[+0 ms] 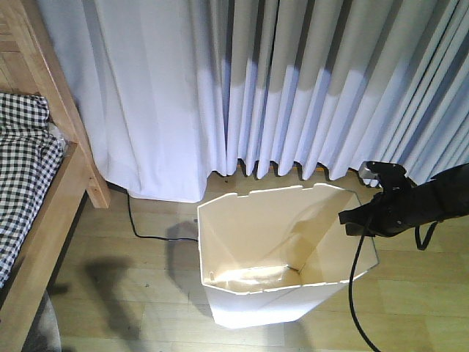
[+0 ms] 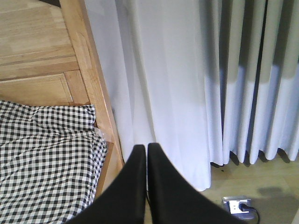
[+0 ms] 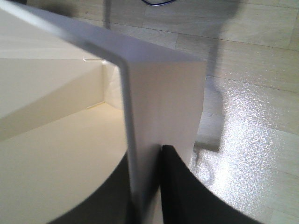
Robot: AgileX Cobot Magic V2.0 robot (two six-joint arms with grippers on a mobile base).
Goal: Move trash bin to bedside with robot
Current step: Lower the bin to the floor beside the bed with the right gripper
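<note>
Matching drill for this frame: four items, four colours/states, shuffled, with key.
Items:
1. bin
2. bedding
3. left hand
4. right hand

Colours/states:
A. shut, holding nothing
B. fingers on either side of the bin wall, gripping it
C. black-and-white checked
D. white outside, cream inside

Pairs: 1-D, 2-C, 3-A, 4-B
</note>
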